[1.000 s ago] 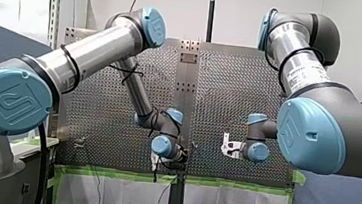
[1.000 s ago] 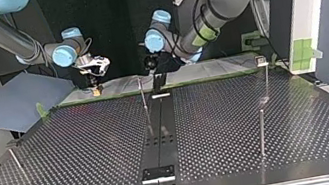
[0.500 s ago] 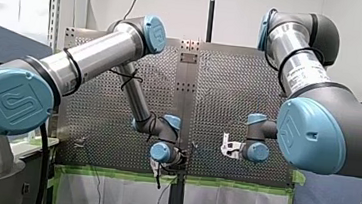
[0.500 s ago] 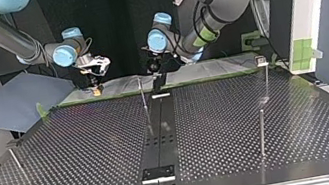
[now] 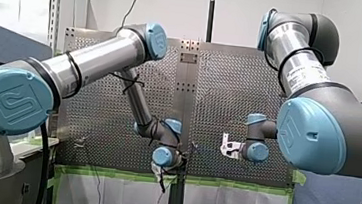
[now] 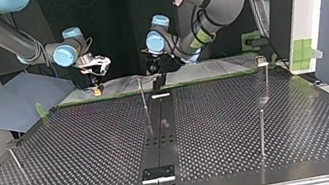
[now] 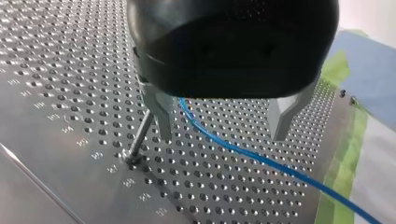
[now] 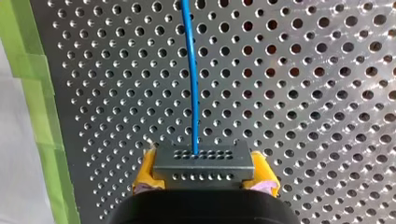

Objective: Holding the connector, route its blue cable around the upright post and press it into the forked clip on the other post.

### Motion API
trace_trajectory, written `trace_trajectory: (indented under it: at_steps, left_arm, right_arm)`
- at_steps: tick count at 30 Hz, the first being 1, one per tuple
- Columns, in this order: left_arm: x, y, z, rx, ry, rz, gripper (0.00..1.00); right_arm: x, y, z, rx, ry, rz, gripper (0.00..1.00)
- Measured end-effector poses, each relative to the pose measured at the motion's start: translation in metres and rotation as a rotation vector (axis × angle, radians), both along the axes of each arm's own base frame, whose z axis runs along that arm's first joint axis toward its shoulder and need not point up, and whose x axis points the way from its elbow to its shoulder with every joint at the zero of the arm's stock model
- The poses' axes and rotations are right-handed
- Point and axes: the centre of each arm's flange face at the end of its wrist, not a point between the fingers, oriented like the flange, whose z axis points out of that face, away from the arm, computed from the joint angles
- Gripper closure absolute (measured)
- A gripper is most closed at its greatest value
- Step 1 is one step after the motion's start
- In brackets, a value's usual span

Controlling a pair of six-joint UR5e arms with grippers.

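The right pincer (image 8: 205, 182) is clamping its yellow pads (image 8: 145, 170) shut on the grey connector (image 8: 204, 163), holding it just above the perforated tabletop (image 8: 303, 93). The blue cable (image 8: 191, 70) is running straight out ahead of it. Over at the other arm, the left pincer (image 7: 223, 135) is hanging wide open, gripping nothing, with the cable passing between its metal fingers (image 7: 161, 116). A thin upright post (image 7: 140, 137) is standing just beside one finger.

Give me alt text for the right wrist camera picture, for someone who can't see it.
My right gripper, with yellow pads, is shut on a grey connector, and a blue cable runs from the connector's face straight ahead over the perforated table. Green tape lines the table's edge beside the gripper.
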Motion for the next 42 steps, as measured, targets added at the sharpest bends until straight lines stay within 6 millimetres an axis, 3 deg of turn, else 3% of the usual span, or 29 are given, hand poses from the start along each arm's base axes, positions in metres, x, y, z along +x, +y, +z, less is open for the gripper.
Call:
trace_trajectory:
  at_steps: [5,15,21,42]
  left_arm:
    - [0.012,0.001,-0.012,-0.043,-0.012,0.041,0.00]
    - [0.044,0.053,-0.029,-0.062,0.027,0.212,0.00]
    - [0.043,0.068,-0.030,0.012,0.050,0.261,0.00]
    - [0.012,0.081,0.037,0.166,-0.071,0.356,0.00]
  right_arm:
    - [0.001,0.001,0.000,-0.001,0.000,0.002,1.00]
    - [0.003,0.001,0.000,-0.002,0.000,0.002,1.00]
    - [0.001,0.001,-0.001,-0.001,0.001,-0.001,1.00]
    - [0.000,0.001,-0.004,0.005,-0.004,-0.006,1.00]
